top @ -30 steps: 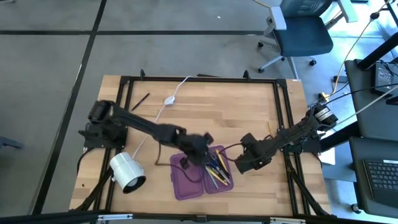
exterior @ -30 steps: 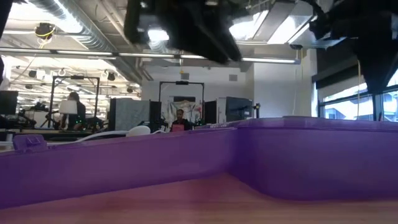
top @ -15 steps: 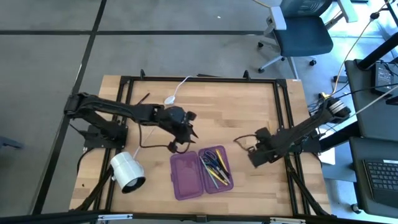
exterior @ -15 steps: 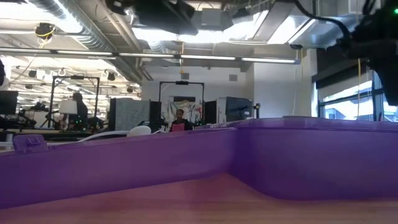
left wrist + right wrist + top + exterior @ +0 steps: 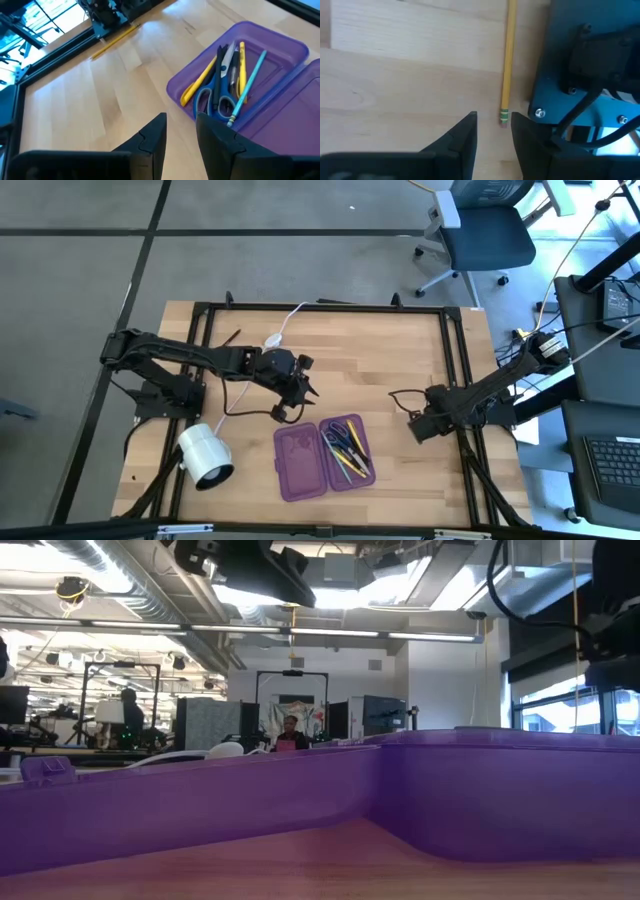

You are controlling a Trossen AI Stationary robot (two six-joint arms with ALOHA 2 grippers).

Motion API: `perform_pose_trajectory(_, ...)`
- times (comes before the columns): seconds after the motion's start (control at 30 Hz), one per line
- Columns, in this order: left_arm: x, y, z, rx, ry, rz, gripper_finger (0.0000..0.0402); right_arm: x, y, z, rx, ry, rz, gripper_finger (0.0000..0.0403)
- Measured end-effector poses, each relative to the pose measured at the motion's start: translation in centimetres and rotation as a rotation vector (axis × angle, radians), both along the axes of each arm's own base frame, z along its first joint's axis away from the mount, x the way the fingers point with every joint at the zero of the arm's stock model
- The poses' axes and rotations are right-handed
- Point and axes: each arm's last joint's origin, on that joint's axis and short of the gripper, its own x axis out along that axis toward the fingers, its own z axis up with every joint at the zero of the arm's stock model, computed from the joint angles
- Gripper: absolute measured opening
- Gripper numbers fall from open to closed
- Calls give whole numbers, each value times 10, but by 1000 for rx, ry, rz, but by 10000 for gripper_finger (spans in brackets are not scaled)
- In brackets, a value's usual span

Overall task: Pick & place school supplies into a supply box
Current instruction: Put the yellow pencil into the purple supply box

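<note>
The purple supply box lies open near the table's near edge. Its right half holds yellow, dark and teal pens and blue-handled scissors; its left half is bare. My left gripper hovers open to the far left of the box, and its own view shows empty fingers. My right gripper is open and low by the table's right edge. Just ahead of its fingers a yellow pencil lies flat on the wood, eraser end nearest. A dark pencil lies at the far left.
A white lamp lies at the near left. A white cable with an oval switch runs from the far edge. A black frame rail borders the table's right side, close beside the yellow pencil. In the low view the box wall fills the foreground.
My left gripper has drawn back from over the box toward the far left and risen, and the box's contents now show. My right gripper has moved toward the table's right edge, away from the box. The box has stayed where it was.
</note>
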Motion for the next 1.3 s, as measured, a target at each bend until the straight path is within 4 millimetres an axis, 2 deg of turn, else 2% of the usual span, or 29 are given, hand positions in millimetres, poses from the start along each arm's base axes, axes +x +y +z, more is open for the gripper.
perform_pose_trajectory(0.43,-1,0,-1,3,9,-1,98,4,-7,-1,10,-3,-44,124)
perform_pose_trajectory(0.7,-1,0,-2,3,19,-1,98,8,-17,-1,108,43,-37,124)
perform_pose_trajectory(0.87,-2,0,-3,3,34,-1,98,11,-22,-1,130,49,4,124)
perform_pose_trajectory(0.97,-2,0,-3,3,34,-1,98,12,-26,-1,158,59,86,124)
perform_pose_trajectory(1.3,-2,0,-3,3,34,-1,98,18,-48,-1,354,69,155,124)
